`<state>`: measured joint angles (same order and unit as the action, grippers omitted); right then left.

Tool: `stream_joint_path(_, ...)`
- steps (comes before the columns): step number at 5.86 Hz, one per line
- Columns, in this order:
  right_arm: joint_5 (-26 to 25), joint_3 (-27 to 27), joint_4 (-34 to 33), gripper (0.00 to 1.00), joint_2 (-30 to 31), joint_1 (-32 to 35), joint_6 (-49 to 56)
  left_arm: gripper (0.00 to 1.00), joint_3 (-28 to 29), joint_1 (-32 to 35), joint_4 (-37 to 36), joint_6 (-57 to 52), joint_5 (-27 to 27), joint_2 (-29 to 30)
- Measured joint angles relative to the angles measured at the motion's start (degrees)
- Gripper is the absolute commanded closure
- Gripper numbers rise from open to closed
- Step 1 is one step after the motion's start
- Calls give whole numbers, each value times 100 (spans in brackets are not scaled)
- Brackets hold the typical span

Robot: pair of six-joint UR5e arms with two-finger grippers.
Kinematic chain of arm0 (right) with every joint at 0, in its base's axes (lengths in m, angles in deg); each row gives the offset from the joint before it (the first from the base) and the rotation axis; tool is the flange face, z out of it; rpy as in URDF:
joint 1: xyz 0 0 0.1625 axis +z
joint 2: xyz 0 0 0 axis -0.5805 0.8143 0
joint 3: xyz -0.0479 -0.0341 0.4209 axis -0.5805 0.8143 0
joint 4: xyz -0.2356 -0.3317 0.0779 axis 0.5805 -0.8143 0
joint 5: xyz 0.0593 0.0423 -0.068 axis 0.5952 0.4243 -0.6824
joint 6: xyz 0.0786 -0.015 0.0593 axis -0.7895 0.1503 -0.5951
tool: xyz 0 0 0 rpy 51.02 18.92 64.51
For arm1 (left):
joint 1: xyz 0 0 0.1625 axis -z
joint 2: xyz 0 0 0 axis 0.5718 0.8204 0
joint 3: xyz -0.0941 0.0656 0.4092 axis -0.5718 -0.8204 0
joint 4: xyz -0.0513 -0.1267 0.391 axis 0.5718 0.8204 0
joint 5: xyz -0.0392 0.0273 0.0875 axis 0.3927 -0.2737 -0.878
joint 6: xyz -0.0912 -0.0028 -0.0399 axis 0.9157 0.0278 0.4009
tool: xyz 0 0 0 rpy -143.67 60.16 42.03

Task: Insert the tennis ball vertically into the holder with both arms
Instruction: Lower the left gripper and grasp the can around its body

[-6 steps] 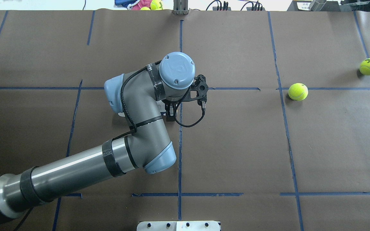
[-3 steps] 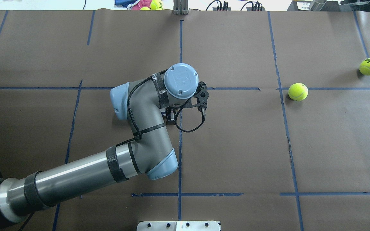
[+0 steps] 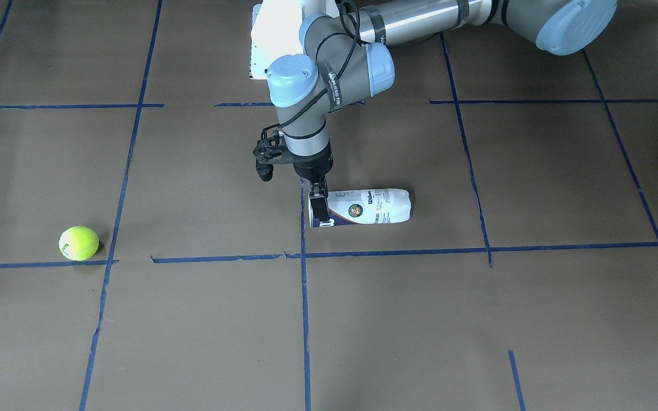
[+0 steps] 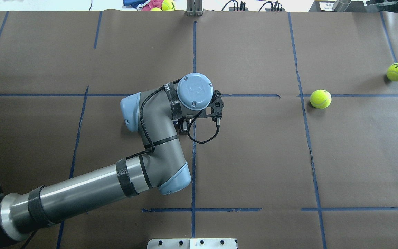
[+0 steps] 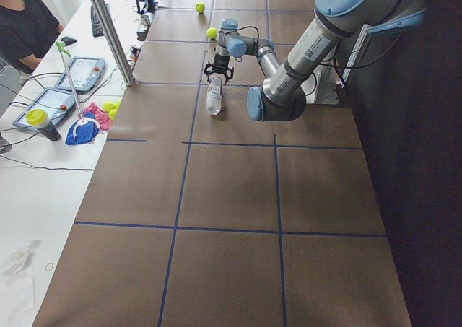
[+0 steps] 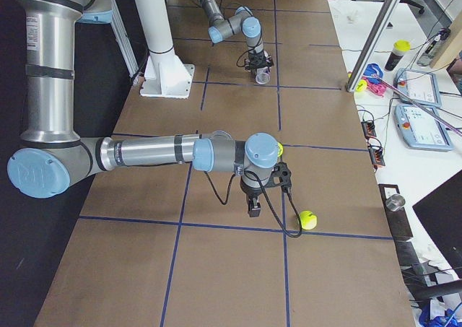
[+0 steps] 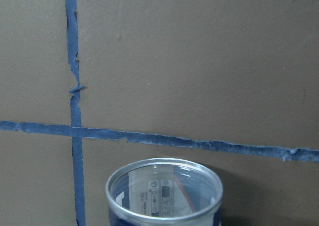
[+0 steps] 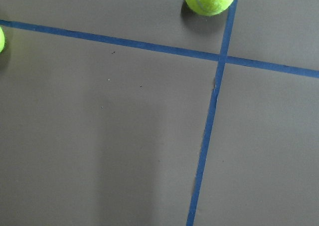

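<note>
The holder [image 3: 366,208] lies on its side mid-table, long axis along the robot's edge; the left gripper [image 3: 320,204] stands at its open mouth, not yet clenched on the rim. Right gripper [image 6: 254,206] state unclear

Big near arm [image 6: 144,152] reaching across brown tabletop [image 6: 216,284], its black hand [image 6: 254,206] pointing down near blue tape line. One tennis ball [image 6: 308,219] sitting just right of hand, another [image 6: 279,149] peeking behind wrist. Small far arm [image 6: 229,22] hanging over holder [image 6: 263,76] lying on tabletop.
</note>
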<state>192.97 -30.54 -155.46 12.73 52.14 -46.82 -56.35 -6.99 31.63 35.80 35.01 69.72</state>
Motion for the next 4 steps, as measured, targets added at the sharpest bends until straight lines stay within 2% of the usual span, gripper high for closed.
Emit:
stream_joint_path(2,40,5,0,0,2,0,2,6,271,-7,377,-20,-128,-20)
stream_joint_path(4,54,5,0,0,-2,0,2,19,325,-9,443,-52,-150,-70)
